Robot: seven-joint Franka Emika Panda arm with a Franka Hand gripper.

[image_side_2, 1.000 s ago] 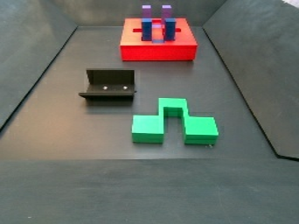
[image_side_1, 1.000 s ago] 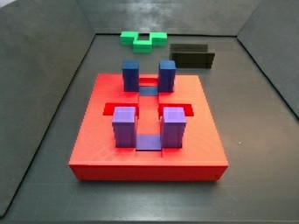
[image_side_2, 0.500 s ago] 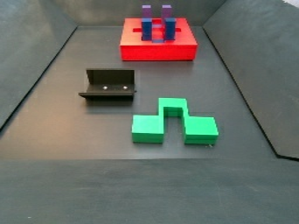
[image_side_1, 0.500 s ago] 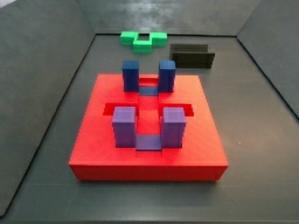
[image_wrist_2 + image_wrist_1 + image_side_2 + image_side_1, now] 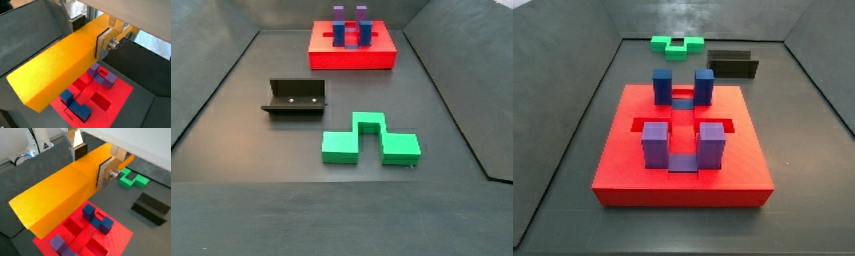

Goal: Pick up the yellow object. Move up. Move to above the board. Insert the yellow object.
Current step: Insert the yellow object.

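In both wrist views my gripper (image 5: 92, 164) (image 5: 90, 35) is shut on the yellow object (image 5: 60, 193) (image 5: 57, 70), a long yellow-orange bar clamped across its width between the silver fingers (image 5: 107, 172). The bar hangs high above the board (image 5: 121, 237) (image 5: 117, 93), a red slab with blue and purple upright blocks. The board also shows in both side views (image 5: 631, 172) (image 5: 352, 58). Its slots lie bare. The gripper and bar are out of both side views.
A green notched block (image 5: 369, 140) (image 5: 676, 43) (image 5: 133, 179) lies on the dark floor away from the board. The dark fixture (image 5: 295, 98) (image 5: 734, 65) (image 5: 150, 208) stands between them. Grey walls ring the floor.
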